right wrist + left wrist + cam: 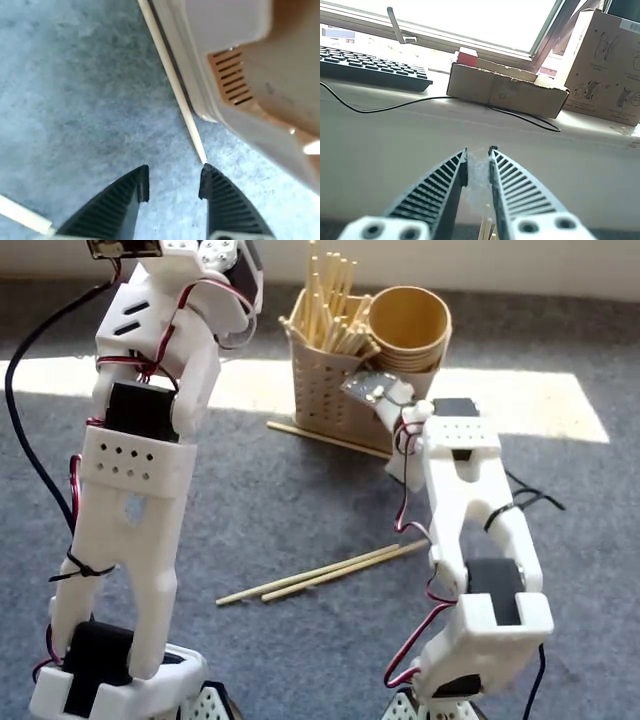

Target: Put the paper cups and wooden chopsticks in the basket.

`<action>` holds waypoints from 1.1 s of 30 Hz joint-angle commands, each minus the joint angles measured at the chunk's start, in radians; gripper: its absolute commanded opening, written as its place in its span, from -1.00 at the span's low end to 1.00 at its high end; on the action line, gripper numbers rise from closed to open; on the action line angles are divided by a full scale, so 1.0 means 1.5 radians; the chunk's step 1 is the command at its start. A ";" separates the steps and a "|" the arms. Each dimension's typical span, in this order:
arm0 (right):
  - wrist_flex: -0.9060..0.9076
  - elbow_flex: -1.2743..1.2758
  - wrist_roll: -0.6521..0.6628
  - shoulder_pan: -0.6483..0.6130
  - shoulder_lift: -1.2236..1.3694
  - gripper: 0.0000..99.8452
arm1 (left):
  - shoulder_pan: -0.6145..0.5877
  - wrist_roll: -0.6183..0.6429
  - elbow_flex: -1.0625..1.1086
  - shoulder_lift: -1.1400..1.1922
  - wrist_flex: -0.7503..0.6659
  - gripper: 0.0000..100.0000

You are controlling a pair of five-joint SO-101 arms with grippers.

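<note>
A beige slotted basket [335, 400] at the back holds several wooden chopsticks [330, 300] upright and stacked paper cups [410, 325]. One chopstick [325, 439] lies on the carpet along the basket's foot. Two more chopsticks [320, 575] lie together mid-carpet. My right gripper [172, 180] is open just above the carpet beside the basket [235, 30], and the near end of the lying chopstick [172, 75] sits at one fingertip. My left gripper [478, 150] is raised and faces a windowsill, its fingers a narrow gap apart with something clear and whitish between the tips.
Grey carpet covers the floor. The left arm [160, 370] stands tall at the left, the right arm [470, 510] stretches toward the basket. Another chopstick end [20, 215] shows near my right gripper. A keyboard [370, 67] and cardboard boxes [505, 90] sit on the sill.
</note>
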 commanded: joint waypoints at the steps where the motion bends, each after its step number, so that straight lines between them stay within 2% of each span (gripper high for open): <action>1: 0.019 0.019 0.006 0.002 -0.056 -0.66 | -0.014 0.009 -0.037 -0.032 -0.002 -0.82; 9: 0.017 0.067 0.008 0.002 -0.101 -0.66 | -0.014 0.009 -0.037 -0.032 -0.002 -0.82; 14: 0.004 0.067 0.103 -0.004 -0.099 -0.66 | -0.014 0.009 -0.037 -0.032 -0.002 -0.82; 19: -0.055 0.068 0.111 -0.006 -0.096 -0.66 | -0.034 0.009 -0.037 -0.032 -0.002 -0.82; 33: -0.059 0.002 0.184 0.009 0.054 -0.66 | -0.047 0.009 -0.048 -0.032 0.000 -0.82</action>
